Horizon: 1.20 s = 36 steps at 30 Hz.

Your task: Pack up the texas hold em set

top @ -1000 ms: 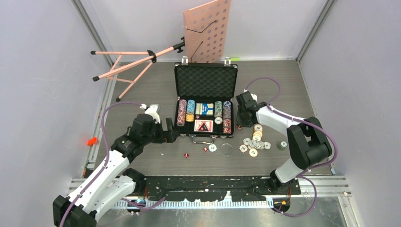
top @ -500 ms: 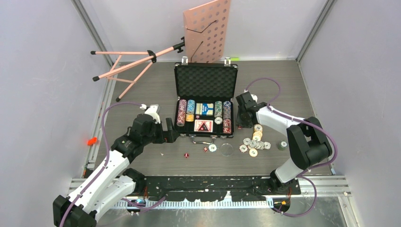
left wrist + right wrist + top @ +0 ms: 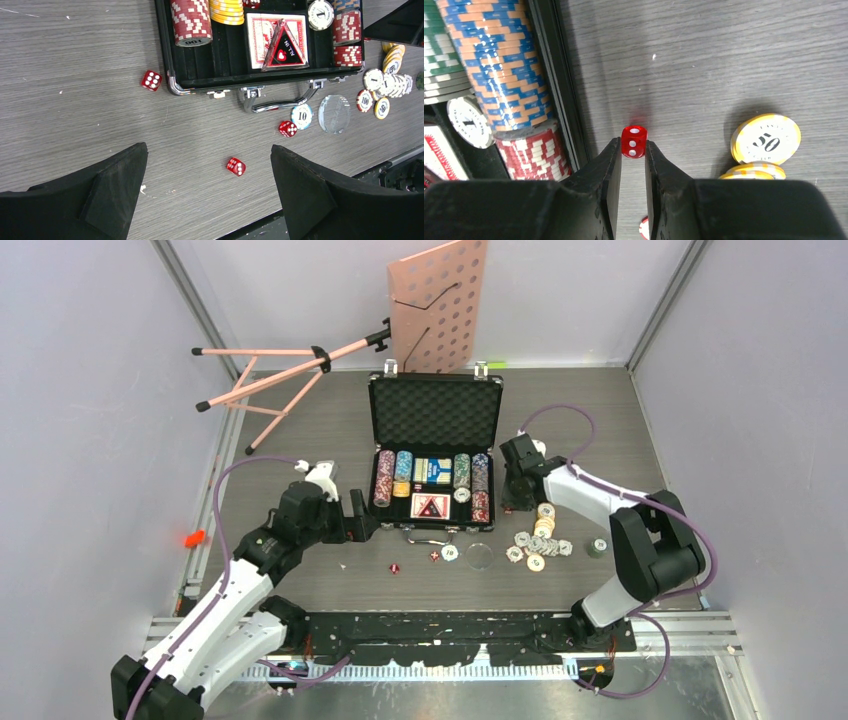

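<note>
Right tool point(image 3: 633, 150): tips pinching a small red die point(image 3: 634, 141) low at the tabletop point(image 3: 724, 60), just beside the right wall of the open briefcase point(image 3: 569, 95). Left tool point(image 3: 208, 149): spread wide, empty, near the briefcase's front-left corner. Loose chips point(image 3: 535, 543) lie off its front-right corner; chip stacks point(image 3: 504, 65) stand inside.

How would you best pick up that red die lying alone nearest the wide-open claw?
Pinch the red die across two opposite flat side faces, coming straight down from above: it sits flat on the table with nothing touching it, and the open left gripper is close by.
</note>
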Motion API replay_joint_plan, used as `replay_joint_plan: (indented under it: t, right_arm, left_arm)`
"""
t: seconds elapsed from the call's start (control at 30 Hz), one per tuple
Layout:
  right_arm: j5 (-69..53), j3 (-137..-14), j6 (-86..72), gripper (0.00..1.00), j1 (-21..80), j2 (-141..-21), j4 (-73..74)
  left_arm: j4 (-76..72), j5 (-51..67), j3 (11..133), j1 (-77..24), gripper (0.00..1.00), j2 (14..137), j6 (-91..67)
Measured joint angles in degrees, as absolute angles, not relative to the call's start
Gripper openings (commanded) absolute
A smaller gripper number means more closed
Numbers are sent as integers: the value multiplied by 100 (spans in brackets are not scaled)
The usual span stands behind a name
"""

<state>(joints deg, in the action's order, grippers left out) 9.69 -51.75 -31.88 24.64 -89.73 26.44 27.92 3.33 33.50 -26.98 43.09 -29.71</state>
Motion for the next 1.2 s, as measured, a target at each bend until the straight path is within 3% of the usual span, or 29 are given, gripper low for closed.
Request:
replay_joint_plan:
  t: [0.6,1.2]
  right_arm:
    - [725,-6180,-3269,21,2814,-8193,3450]
    - [849,-7437,-4128,21,4115,-10355,2550]
  left_arm:
    - [2731,355,3315,-2698,97,4289,-3006]
    - [1450,637,2051,-2698,94,4292,-3293]
